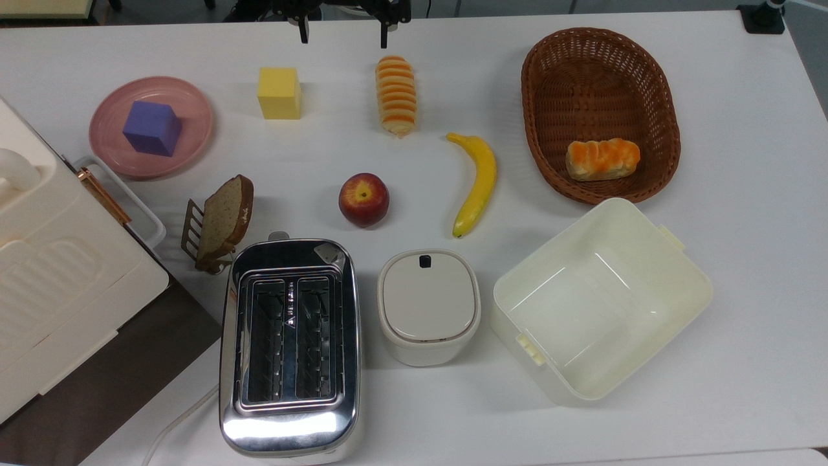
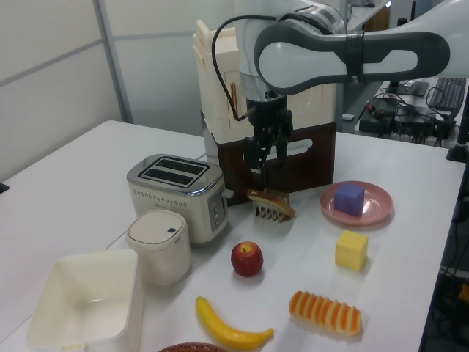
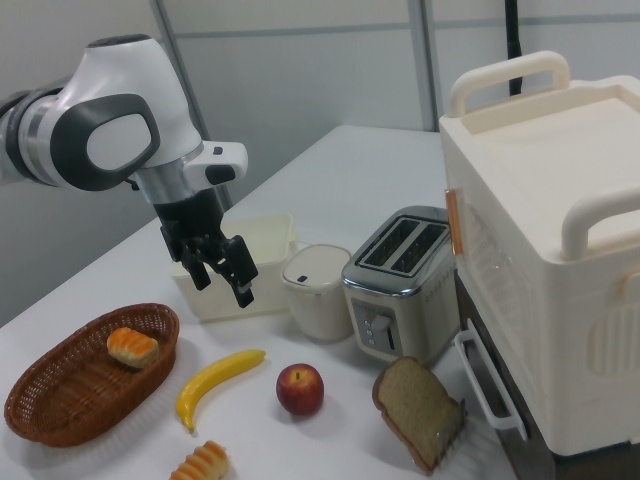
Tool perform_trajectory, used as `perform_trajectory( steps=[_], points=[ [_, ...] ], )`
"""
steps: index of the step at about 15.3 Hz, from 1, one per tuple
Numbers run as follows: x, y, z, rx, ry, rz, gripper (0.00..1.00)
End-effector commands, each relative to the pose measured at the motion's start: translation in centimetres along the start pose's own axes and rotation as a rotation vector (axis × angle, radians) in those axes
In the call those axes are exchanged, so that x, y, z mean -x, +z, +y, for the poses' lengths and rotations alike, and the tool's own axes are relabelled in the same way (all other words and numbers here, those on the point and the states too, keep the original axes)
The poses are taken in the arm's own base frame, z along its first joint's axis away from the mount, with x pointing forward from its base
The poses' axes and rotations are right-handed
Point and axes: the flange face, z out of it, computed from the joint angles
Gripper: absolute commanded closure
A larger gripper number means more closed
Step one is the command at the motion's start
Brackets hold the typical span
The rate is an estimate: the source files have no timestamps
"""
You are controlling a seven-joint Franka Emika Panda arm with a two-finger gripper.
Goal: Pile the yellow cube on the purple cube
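A lab or office. Grey partition walls point(image 3: 300, 70) surround the white table point(image 1: 744, 162). Cabled desk equipment point(image 2: 410, 110) sits behind.

White table point(image 1: 744, 310), grey panelled walls point(image 3: 300, 90)

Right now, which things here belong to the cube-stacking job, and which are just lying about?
Job: yellow cube; purple cube on the pink plate; open pincer.
Lying about: apple, banana, toaster, basket, bread slice.
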Motion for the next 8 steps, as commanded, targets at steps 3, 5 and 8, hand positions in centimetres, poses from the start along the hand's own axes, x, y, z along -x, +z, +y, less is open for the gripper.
perform_trajectory(
  steps=[3,5,8],
  points=[
    [1.2,-0.2,0.0,-0.017,-0.011,-0.034,0.00],
    [1.5,-0.9,0.1,-0.016,-0.007,-0.042,0.00],
    [1.8,-1.3,0.9,-0.017,0.008,-0.048,0.00]
  ],
)
